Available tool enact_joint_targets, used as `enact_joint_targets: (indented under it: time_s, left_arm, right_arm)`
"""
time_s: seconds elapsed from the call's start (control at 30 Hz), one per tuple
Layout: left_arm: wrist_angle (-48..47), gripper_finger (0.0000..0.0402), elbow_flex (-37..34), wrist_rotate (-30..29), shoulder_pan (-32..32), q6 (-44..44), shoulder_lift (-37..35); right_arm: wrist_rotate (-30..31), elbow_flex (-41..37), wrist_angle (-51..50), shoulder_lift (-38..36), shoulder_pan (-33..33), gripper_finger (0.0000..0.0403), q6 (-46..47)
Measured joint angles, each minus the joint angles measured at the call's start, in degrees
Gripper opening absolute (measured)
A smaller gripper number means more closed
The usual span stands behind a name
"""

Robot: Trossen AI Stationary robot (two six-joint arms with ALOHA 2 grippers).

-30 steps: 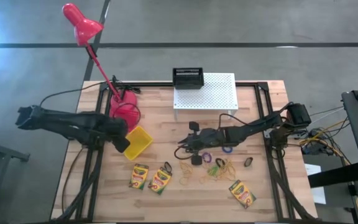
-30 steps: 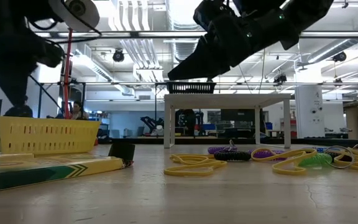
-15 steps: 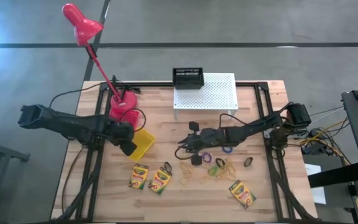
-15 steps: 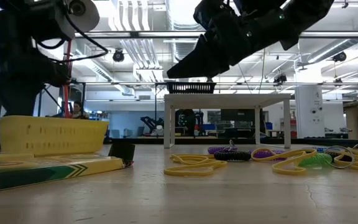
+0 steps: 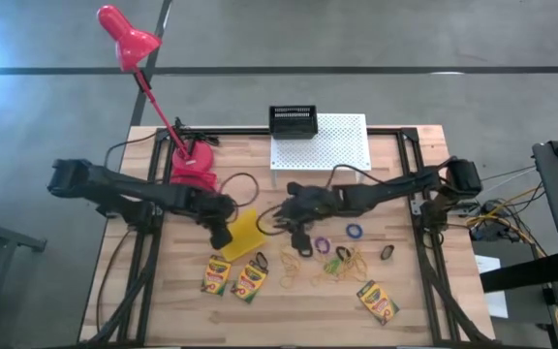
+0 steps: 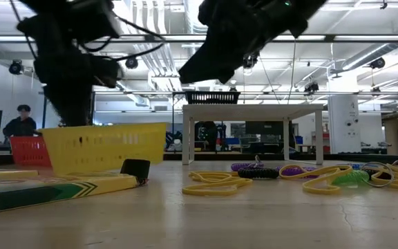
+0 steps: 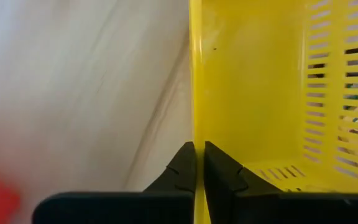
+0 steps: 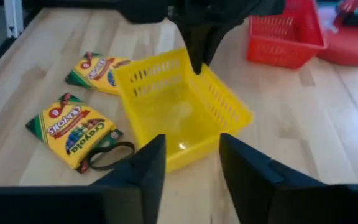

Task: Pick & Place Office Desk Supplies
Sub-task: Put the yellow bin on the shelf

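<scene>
Left pincer [image 5: 223,231] clamped on the wall of the yellow basket [image 5: 244,233], near the middle of the wooden tabletop [image 5: 424,310], fingers [image 7: 182,168] pinching the rim; right pincer [image 5: 281,217] open, empty, just beside the basket's other side; two crayon boxes [image 5: 232,276] near the front edge, third box [image 5: 378,301] well apart to the right; rubber bands [image 5: 349,262] and rings [image 5: 355,232] scattered between; red basket [image 8: 284,34] by the lamp [image 5: 129,39]; black basket [image 5: 293,120] on the white riser [image 5: 332,145].

pale planked wooden table top [image 5: 415,310]: matt, grained | slotted yellow plastic basket [image 8: 185,112]: smooth, slight sheen | yellow-green printed card crayon boxes [image 8: 73,127] beside basket: glossy
</scene>
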Motion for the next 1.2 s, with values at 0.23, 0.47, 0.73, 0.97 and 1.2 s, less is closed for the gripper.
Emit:
enact_joint_targets:
  time_s: [0.23, 0.47, 0.73, 0.97, 1.2]
  left_arm:
    - [-0.5, 0.0013, 9.7, 0.0, 0.0, 14.4, 11.2]
    - [-0.5, 0.0020, 11.7, -0.5, -0.1, 19.7, 12.6]
    - [0.2, 0.0024, 10.2, -0.9, -0.2, 19.0, 9.5]
    - [2.1, 0.0045, 9.9, -0.6, -0.2, 20.3, 8.5]
    - [-1.5, 0.0108, 12.1, -1.8, -0.1, 21.2, 1.0]
  right_arm:
    - [-5.5, 8.8, -7.5, 8.1, -3.0, 0.0211, -2.2]
    - [-6.2, 13.1, -9.8, 14.6, -3.7, 0.0212, -2.6]
    - [-6.0, 13.7, -10.9, 16.4, -3.7, 0.0147, -2.4]
    - [-5.5, 13.3, -11.6, 16.0, -3.7, 0.0027, -2.2]
    - [-5.3, 12.5, -18.5, 12.5, -3.6, 0.0015, -1.2]
